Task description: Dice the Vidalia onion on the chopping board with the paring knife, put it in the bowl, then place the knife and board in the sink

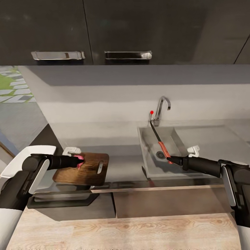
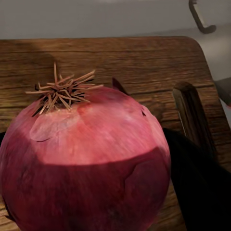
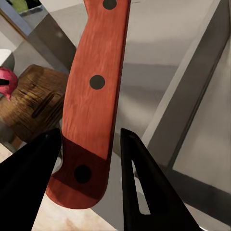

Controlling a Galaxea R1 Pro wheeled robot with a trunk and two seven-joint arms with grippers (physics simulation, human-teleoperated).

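L gripper (image 1: 78, 161) clamps the Vidalia onion (image 2: 86, 163), a glossy magenta globe w/ dry straw-like root tuft, over the dark wood-grain chopping board (image 1: 83, 170) at 9 o'clock of the steel sink (image 1: 147, 152); R gripper (image 1: 171, 160) pinches the paring knife (image 1: 160, 142) by its riveted reddish-brown handle, dark blade pointing to 11 o'clock above the basin.
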